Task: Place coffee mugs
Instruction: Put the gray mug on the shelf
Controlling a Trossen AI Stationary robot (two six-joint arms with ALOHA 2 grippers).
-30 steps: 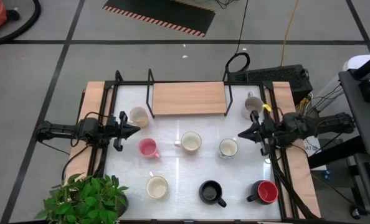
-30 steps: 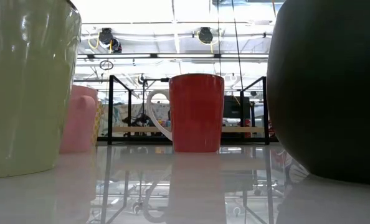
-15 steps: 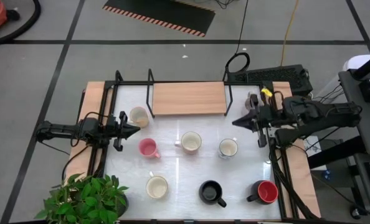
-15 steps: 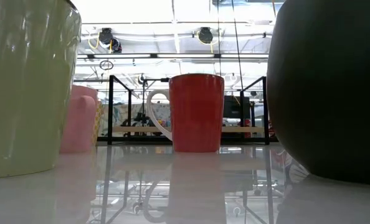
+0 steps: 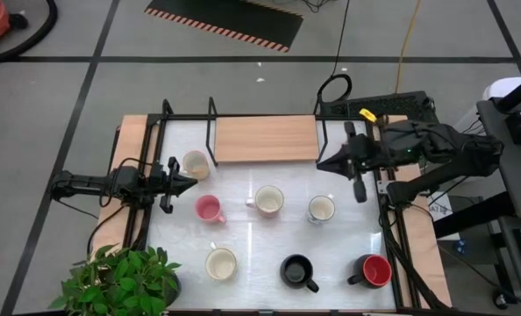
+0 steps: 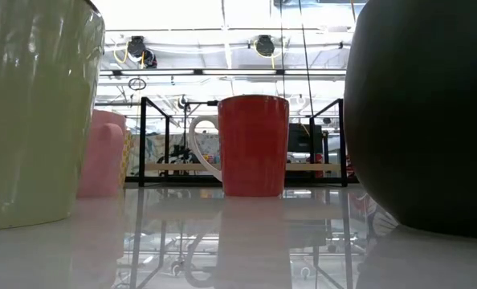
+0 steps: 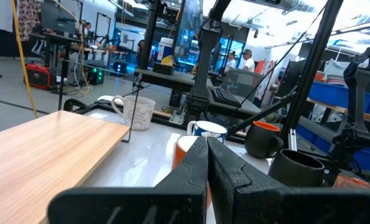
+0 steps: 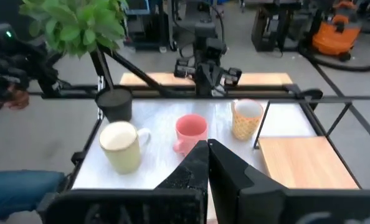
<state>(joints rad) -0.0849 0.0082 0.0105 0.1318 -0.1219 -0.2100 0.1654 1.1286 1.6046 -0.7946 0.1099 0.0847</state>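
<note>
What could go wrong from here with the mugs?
The right gripper, shut and empty, hangs by the rack; swinging low, it could clip the grey mug under the arm. The left gripper, also shut, points between the cream mug and pink mug; advancing could knock either.

Two dark jointed arms, black cables, tapered fingers.
</note>
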